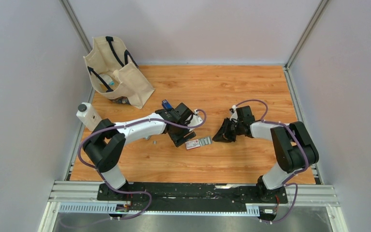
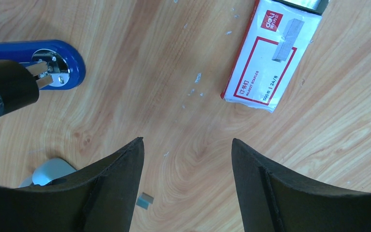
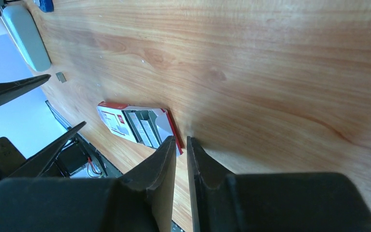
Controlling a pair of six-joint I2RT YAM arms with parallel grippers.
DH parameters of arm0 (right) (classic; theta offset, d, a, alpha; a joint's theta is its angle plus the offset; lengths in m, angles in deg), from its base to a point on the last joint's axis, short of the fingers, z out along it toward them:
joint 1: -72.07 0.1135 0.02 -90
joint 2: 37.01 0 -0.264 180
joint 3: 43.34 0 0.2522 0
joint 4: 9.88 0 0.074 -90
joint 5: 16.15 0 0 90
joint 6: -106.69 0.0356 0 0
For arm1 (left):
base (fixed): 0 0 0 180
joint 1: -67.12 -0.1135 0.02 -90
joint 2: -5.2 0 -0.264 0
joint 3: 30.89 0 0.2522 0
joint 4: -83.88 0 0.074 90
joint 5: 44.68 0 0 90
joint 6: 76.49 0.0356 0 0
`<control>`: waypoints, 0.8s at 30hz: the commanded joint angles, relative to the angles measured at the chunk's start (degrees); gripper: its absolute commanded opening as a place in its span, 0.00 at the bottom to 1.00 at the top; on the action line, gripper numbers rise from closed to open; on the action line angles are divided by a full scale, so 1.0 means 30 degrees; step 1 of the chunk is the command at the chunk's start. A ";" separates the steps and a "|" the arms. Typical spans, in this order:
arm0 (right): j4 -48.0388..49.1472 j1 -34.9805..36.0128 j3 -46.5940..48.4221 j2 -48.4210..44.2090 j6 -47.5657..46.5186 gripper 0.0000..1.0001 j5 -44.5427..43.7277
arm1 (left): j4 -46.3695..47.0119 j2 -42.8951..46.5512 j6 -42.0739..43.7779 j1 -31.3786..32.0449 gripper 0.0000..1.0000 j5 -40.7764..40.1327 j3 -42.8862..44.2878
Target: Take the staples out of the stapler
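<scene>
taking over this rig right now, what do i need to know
Left gripper: open, empty, above the table between the stapler and the staple box.
Right gripper: nearly shut, empty, near the box.
One loose strip of staples lies by the left gripper.
Nothing holds the stapler, and whether it is emptied cannot be seen.
Probably left: grasp it, check the magazine.

— What sort of place was it?
— Probably a robotics lab cell. A wood-grain counter (image 1: 212,87) sat boxed in by plain pale panels (image 1: 24,72) on aluminium posts (image 1: 76,24).
— Anything else?
— A left arm (image 1: 140,128) and a right arm (image 1: 263,129) were bolted to a metal rail (image 1: 72,192) at the near edge.
</scene>
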 commanded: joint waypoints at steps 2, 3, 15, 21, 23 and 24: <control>0.1318 -0.0079 -0.0040 0.0408 0.0266 0.20 0.0503 | 0.0727 -0.0699 0.0567 0.0408 0.74 -0.0273 0.0460; 0.1347 -0.0079 -0.0068 0.0467 0.0237 0.20 0.0532 | 0.0756 -0.0845 0.0567 0.0437 0.74 -0.0273 0.0459; 0.1319 0.0417 -0.0069 0.0379 0.0003 0.18 -0.0111 | 0.1547 -0.1403 0.0508 0.0496 0.74 -0.0800 -0.0009; 0.1113 0.1063 -0.0039 0.0175 0.0002 0.16 -0.0815 | 0.1605 -0.1550 0.0538 0.0525 0.74 -0.0800 -0.0068; 0.1142 0.1121 -0.0097 0.0087 0.0060 0.16 -0.0874 | 0.1577 -0.1550 0.0538 0.0525 0.74 -0.0771 -0.0039; 0.1114 0.1093 -0.0127 0.0028 0.0061 0.16 -0.0903 | 0.1606 -0.1550 0.0538 0.0525 0.74 -0.0771 -0.0068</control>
